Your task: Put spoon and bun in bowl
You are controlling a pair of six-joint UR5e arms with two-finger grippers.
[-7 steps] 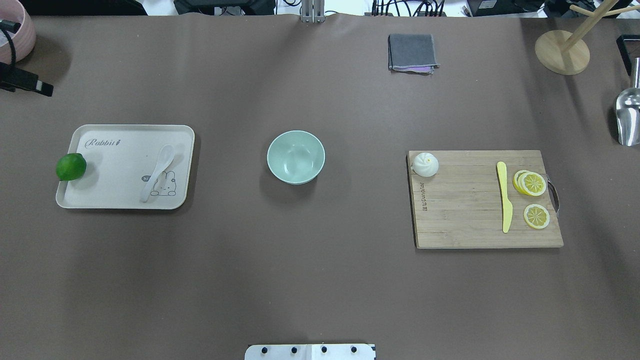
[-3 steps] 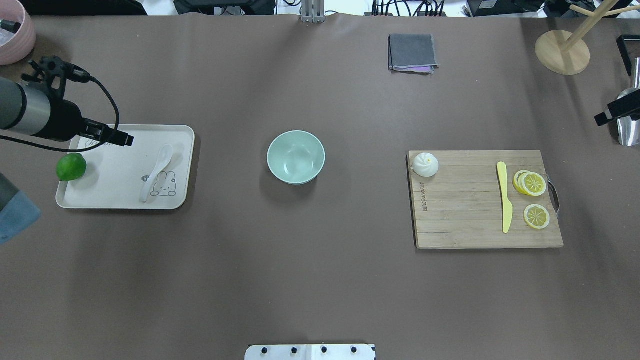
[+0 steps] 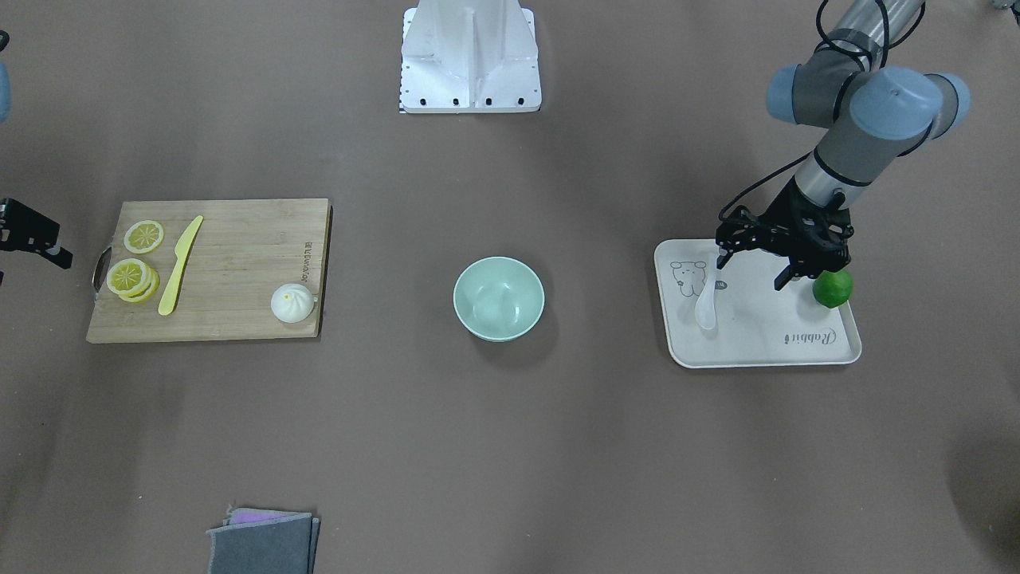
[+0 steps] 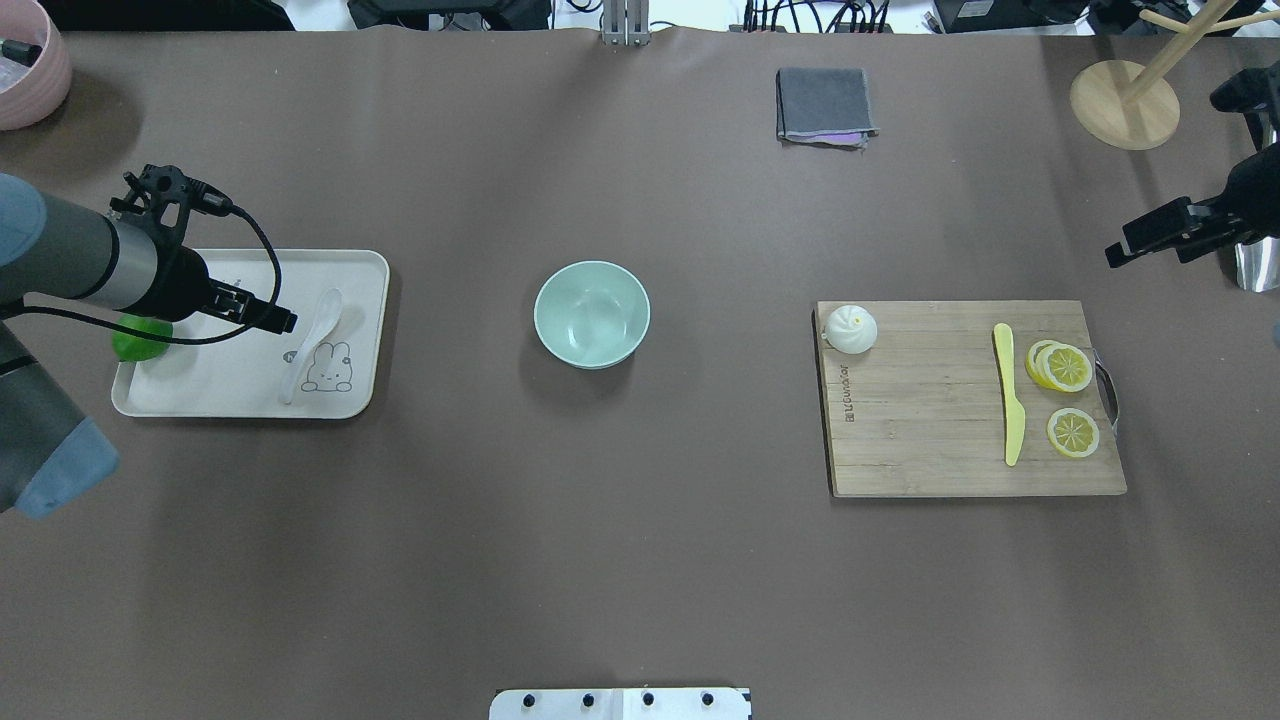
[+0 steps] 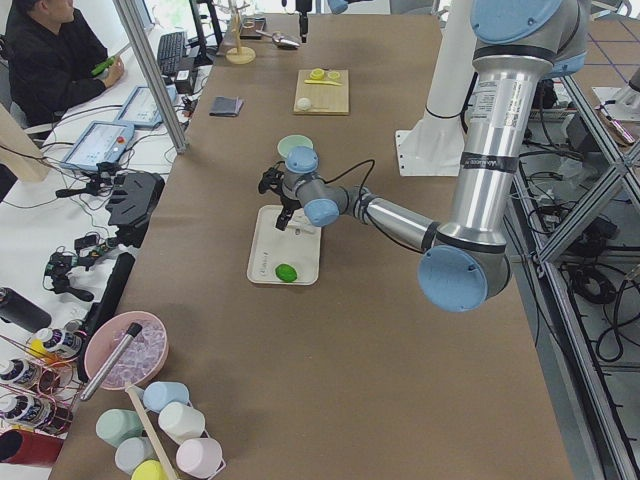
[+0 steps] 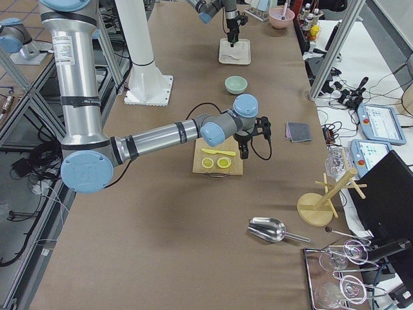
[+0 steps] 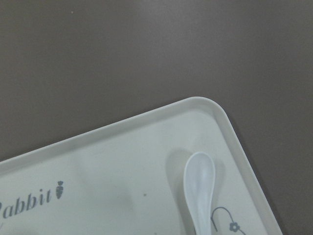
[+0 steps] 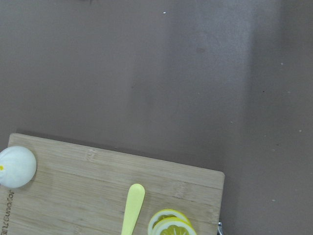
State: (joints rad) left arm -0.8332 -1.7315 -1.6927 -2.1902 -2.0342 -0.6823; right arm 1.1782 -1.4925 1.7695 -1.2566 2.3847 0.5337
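The white spoon (image 4: 318, 340) lies on the right part of a cream tray (image 4: 230, 392); it also shows in the front view (image 3: 706, 307) and the left wrist view (image 7: 199, 186). My left gripper (image 3: 751, 269) is open and empty above the tray, between the spoon and a lime (image 3: 833, 288). The white bun (image 4: 851, 329) sits on the far left corner of a wooden cutting board (image 4: 940, 430); it also shows in the right wrist view (image 8: 15, 166). My right gripper (image 4: 1150, 240) looks open and empty, up and to the right of the board. The mint-green bowl (image 4: 591, 314) stands empty at the table's middle.
A yellow knife (image 4: 1010, 395) and lemon slices (image 4: 1062, 367) lie on the board's right part. A folded grey cloth (image 4: 825, 105), a wooden stand (image 4: 1125, 105), a metal scoop (image 4: 1258, 265) and a pink bowl (image 4: 30, 60) are along the far edge.
Both arms have come in from the table's sides. The left gripper has moved right and down over the tray towards the spoon. The right gripper has moved in from the right edge.
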